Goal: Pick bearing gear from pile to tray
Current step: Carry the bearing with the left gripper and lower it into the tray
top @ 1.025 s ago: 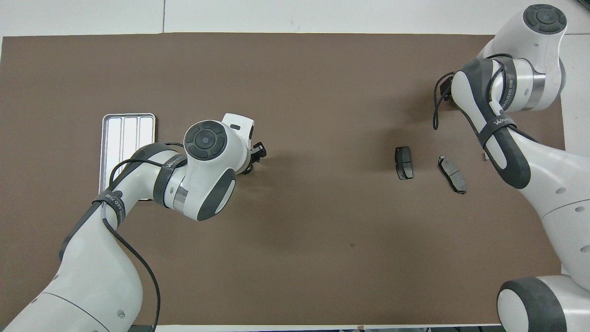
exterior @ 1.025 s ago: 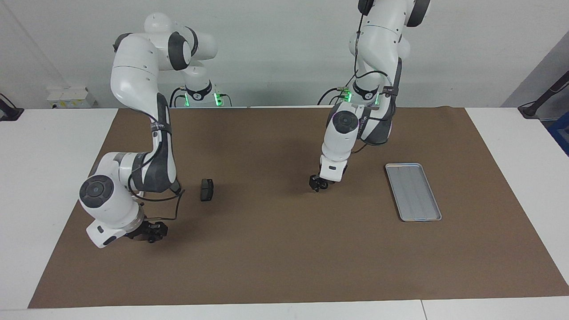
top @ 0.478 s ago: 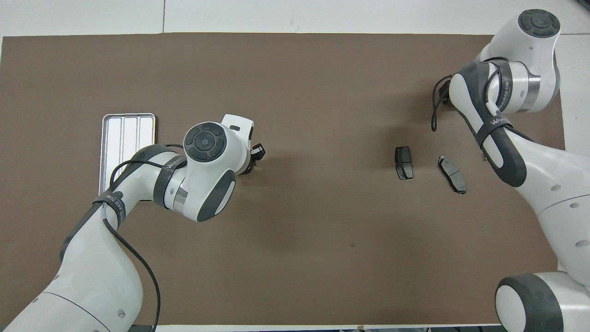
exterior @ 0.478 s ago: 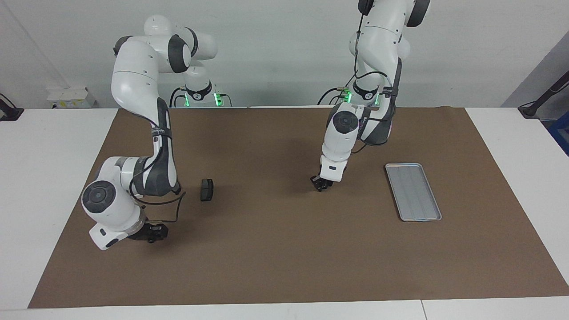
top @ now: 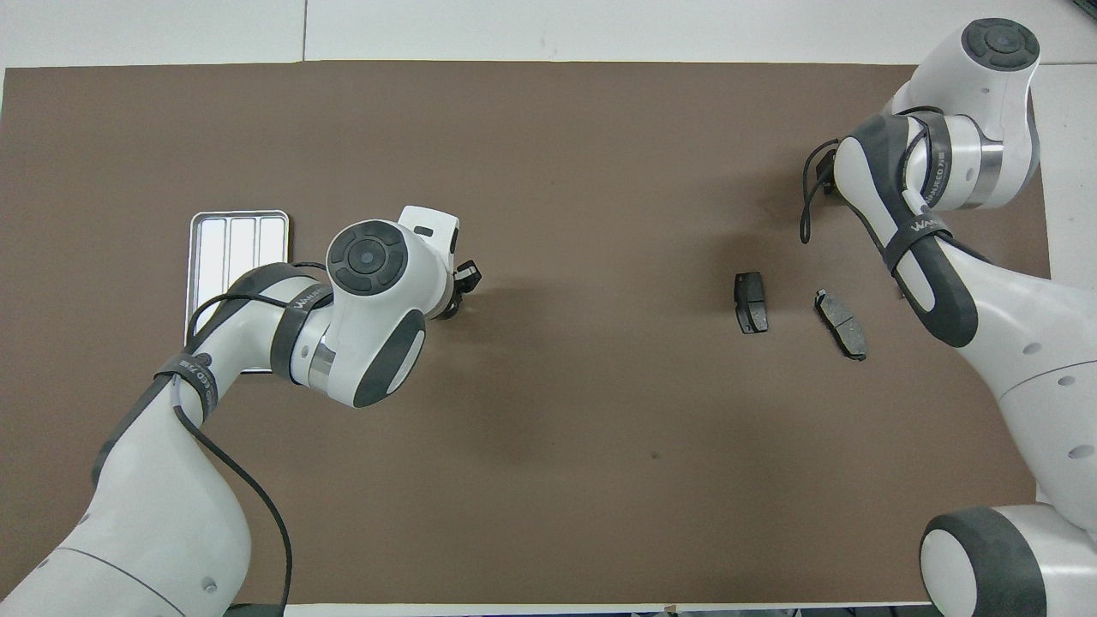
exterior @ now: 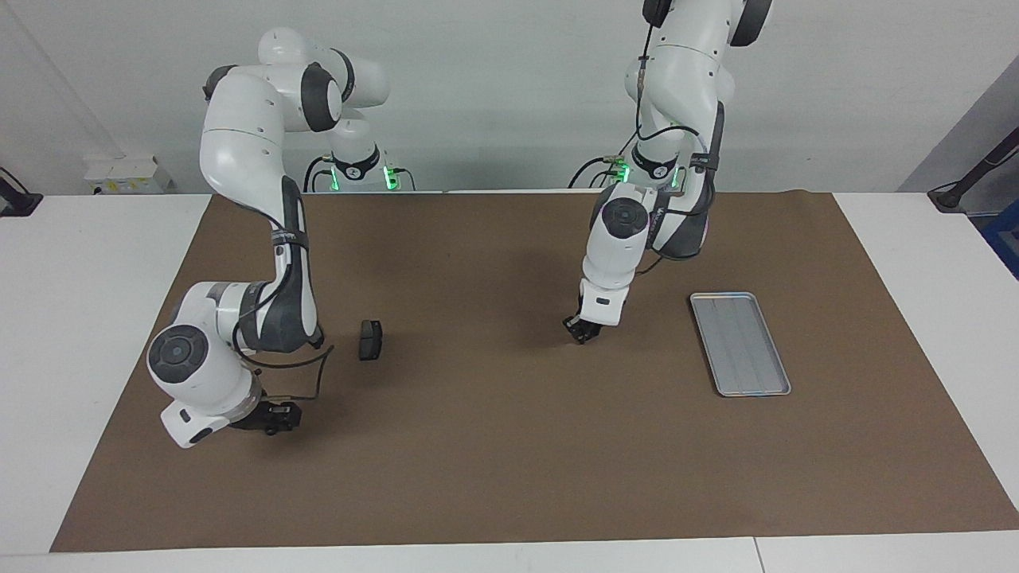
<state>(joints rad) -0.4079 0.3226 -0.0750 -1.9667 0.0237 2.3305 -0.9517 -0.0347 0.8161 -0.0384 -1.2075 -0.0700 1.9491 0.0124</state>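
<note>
Two-arm station, tray-loading task. My left gripper (exterior: 581, 330) hangs low over the middle of the brown mat (exterior: 509, 477), on the side of the tray (exterior: 740, 344) toward the mat's centre. Its wrist points steeply down, which I judge suits lifting a small part straight off the surface. I cannot tell whether this gripper is open or closed, nor whether anything sits in it. The tray lies flat toward the left arm's end of the mat, long side running from the robots' edge toward the facing edge. Its ridged floor is bare, so I judge that delivery is not yet made. My right gripper (exterior: 271, 418) is low over the mat near the corner at the right arm's end, toward the edge away from the robots. The forearm is bent down over it, and here too I cannot tell how wide the gripper stands. What shows of the pile is two dark grey pads: one pad (top: 752, 302) lies clear of the arm, and the second pad (top: 842, 323) lies beside it, closer to the right arm's end, also clear of that arm. No bearing gear can be made out anywhere on the mat. If one is held, it is too small to see. The likely next need is a short carry from mid-mat to the tray.
</note>
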